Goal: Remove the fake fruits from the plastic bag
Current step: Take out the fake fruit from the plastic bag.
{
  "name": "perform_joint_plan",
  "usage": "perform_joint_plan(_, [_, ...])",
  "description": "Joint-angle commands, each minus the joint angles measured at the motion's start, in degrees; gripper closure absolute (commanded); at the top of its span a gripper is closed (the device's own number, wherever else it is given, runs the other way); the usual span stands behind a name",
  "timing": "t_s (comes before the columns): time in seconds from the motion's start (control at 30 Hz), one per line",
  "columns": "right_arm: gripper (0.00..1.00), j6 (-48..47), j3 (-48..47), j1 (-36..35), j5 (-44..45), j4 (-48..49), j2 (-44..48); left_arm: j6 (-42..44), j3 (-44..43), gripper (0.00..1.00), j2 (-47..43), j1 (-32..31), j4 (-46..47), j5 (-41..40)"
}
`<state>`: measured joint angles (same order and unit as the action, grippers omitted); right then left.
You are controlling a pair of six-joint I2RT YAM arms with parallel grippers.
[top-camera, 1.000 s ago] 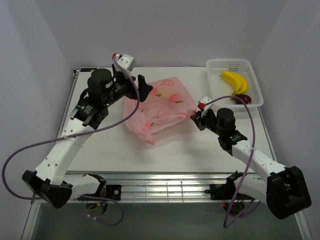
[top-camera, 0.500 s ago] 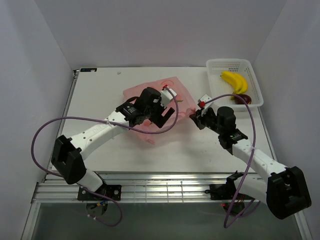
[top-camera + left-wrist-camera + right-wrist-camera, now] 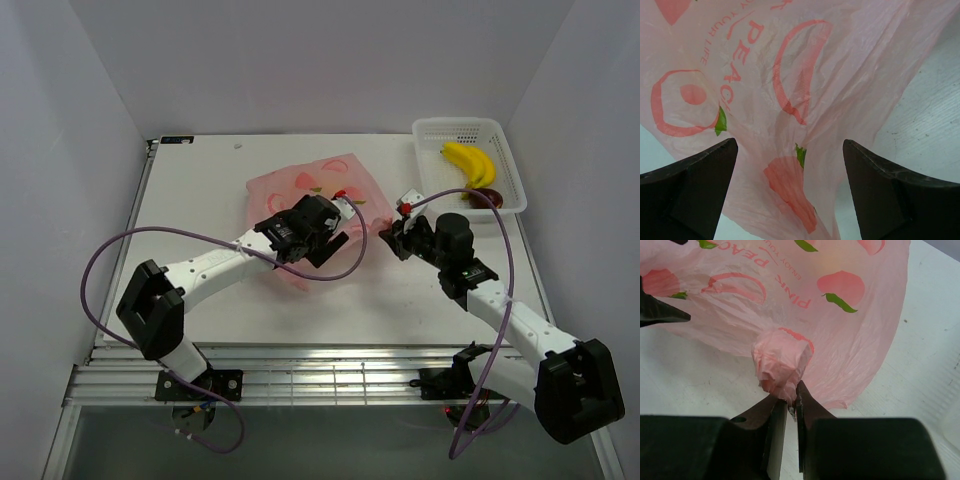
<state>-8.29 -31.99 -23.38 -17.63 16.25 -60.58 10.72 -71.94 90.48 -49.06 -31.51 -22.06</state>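
Fingers (image 3: 690, 185) of left gripper (image 3: 332, 235) stood wide apart, tips down w/ the plastic bag (image 3: 290, 190) directly btwn them, at mid table (image 3: 200, 200). Right gripper (image 3: 791, 407), nearly closed, pinched bag's twisted corner (image 3: 782, 362) on its right side. No fake fruits visible thru film.

The left arm (image 3: 205, 267) is folded sharply at the elbow near its base, and its white forearm is reached rightward and away from the near edge. The left gripper (image 3: 790, 167) is spread wide, its two dark fingers (image 3: 690, 190) set well apart, with nothing clamped between them. The right arm (image 3: 505, 312) is extended leftward and away from its base. The right gripper (image 3: 791, 404) is pinched almost closed on a bunched fold of the thin translucent pink plastic bag (image 3: 782, 357).
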Motion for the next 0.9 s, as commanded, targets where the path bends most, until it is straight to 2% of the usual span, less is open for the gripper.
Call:
perform_joint_plan(0.0, [0.83, 0.2, -3.1, -0.1, -1.4, 0.7, 1.7, 0.2, 0.8, 0.02, 0.0, -1.3, 0.0, -5.1])
perform_joint_plan(0.17, [0.83, 0.2, -3.1, 0.0, -1.9, 0.4, 2.4, -1.0, 2.0, 0.02, 1.0, -1.4, -0.1, -8.0])
perform_joint_plan(0.23, [0.83, 0.2, -3.1, 0.0, -2.1, 0.2, 2.8, -2.5, 2.1, 0.02, 2.4, -1.4, 0.0, -12.3])
perform_joint_plan(0.3, [0.83, 0.2, -3.0, -0.1, -2.4, 0.2, 3.0, -4.1, 1.5, 0.02, 3.5, -1.4, 0.0, -21.1])
perform_joint_plan(0.37, [0.83, 0.2, -3.0, 0.0, -2.6, 0.0, 3.1, -4.7, 0.9, 0.03, 4.1, -1.4, 0.3, -24.9])
perform_joint_plan(0.53, [0.84, 0.2, -2.6, 0.0, -2.1, -0.2, 3.9, -4.8, 1.6, 0.16, 3.2, -1.2, 2.1, -28.5])
perform_joint_plan(0.63, [0.84, 0.2, -2.4, 0.0, -1.7, -0.3, 4.6, -5.4, 2.8, 0.32, 3.4, -0.2, 2.2, -30.0])
perform_joint_plan(0.67, [0.84, 0.2, -2.3, 0.1, -1.4, -0.3, 4.8, -6.2, 2.8, 0.44, 3.0, 0.1, 2.2, -30.4])
perform_joint_plan(0.73, [0.84, 0.0, -2.3, 0.1, -1.7, -0.3, 4.8, -7.3, 1.5, 0.58, 2.3, 0.2, 2.4, -30.5])
perform_joint_plan(0.77, [0.84, 0.0, -2.3, 0.1, -2.0, -0.3, 4.7, -7.3, 0.9, 0.77, 1.2, 0.3, 3.6, -30.1])
perform_joint_plan(0.83, [0.84, -0.2, -2.6, 0.1, -2.5, -0.9, 4.4, -6.9, -0.1, 1.00, 0.1, 0.3, 6.2, -29.9])
perform_joint_plan(0.87, [0.84, -0.2, -2.6, 0.1, -2.4, -1.0, 4.4, -6.2, -0.7, 1.00, -0.5, 0.3, 7.8, -29.4])
